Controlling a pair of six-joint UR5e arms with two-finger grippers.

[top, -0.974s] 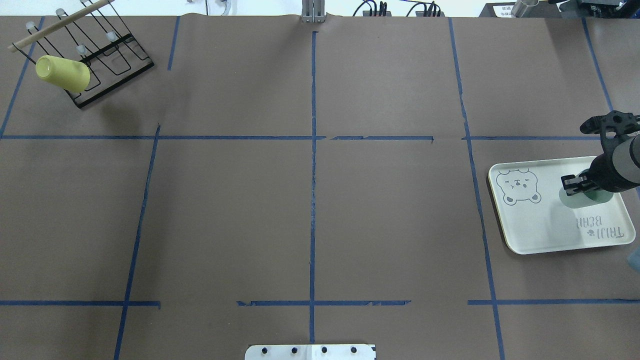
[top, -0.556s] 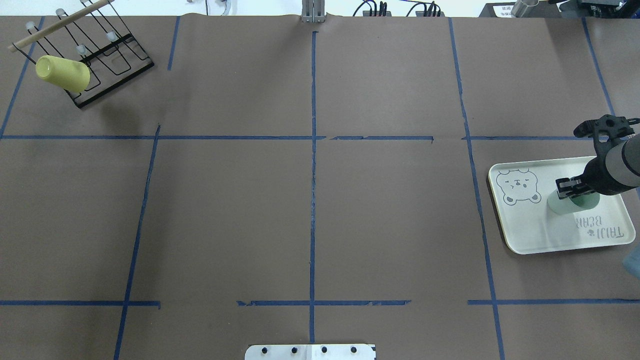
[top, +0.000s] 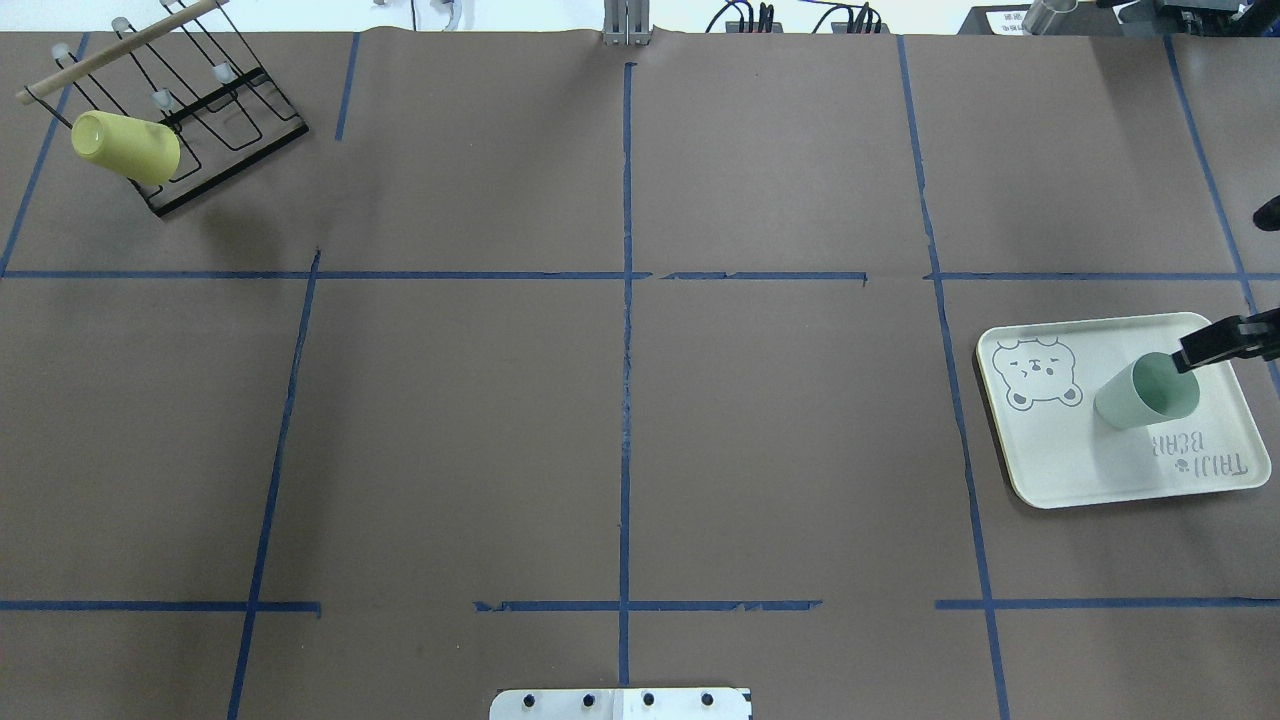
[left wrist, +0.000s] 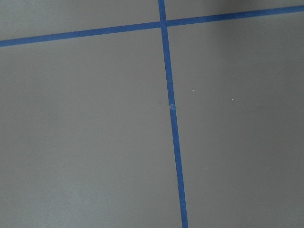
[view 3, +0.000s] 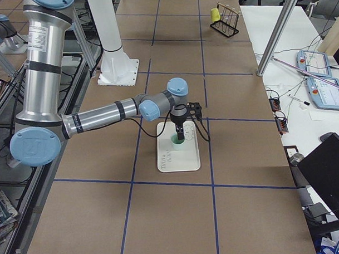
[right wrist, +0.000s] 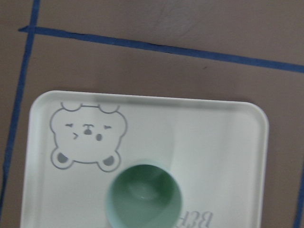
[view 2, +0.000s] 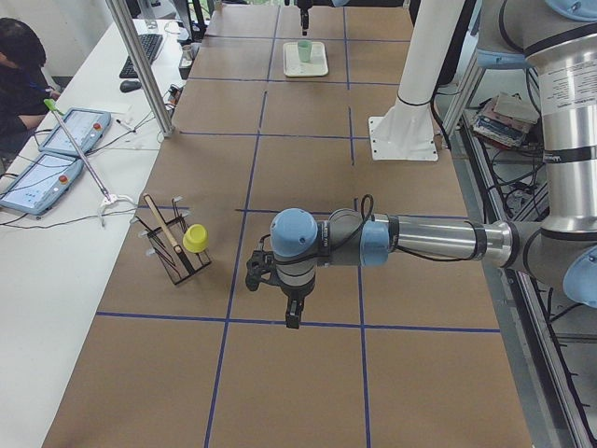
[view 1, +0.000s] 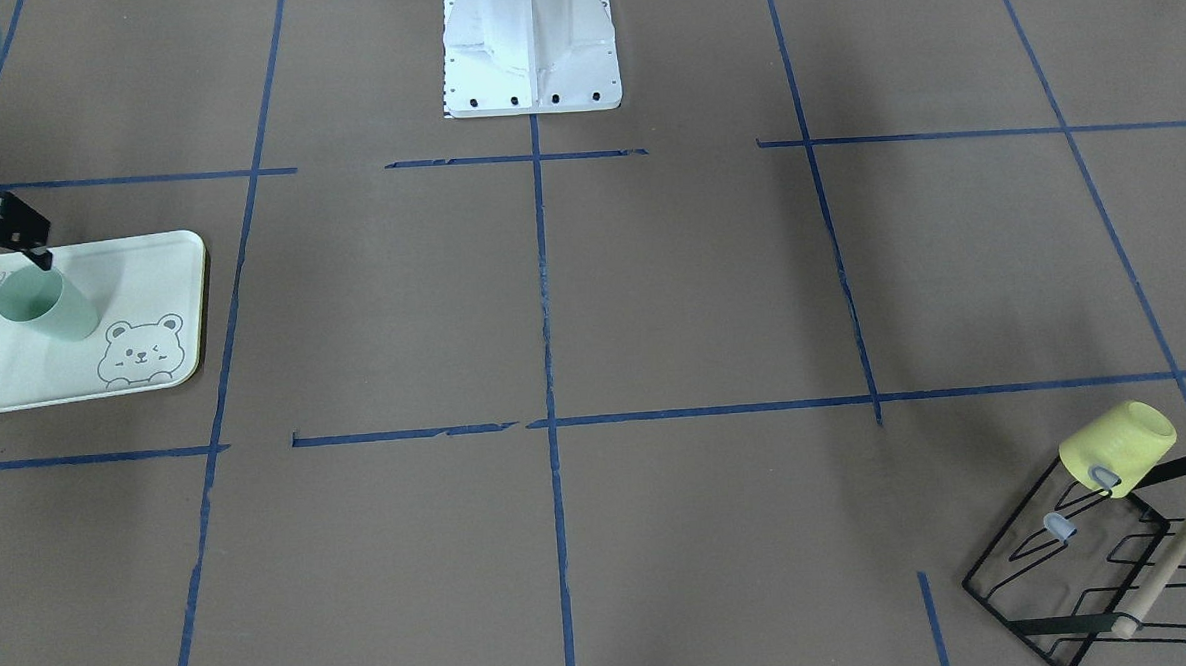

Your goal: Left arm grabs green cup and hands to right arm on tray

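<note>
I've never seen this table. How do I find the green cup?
On the brown table with blue tape lines, find the pale tray with a winking bear drawn on it. The green cup stands upright on that tray. The yellow cup, the only other one, sits tipped on a black wire rack at the opposite end.

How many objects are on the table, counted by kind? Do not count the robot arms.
Cups: 2 (green cup, yellow cup)
Tray: 1
Rack: 1
Total: 4
</note>
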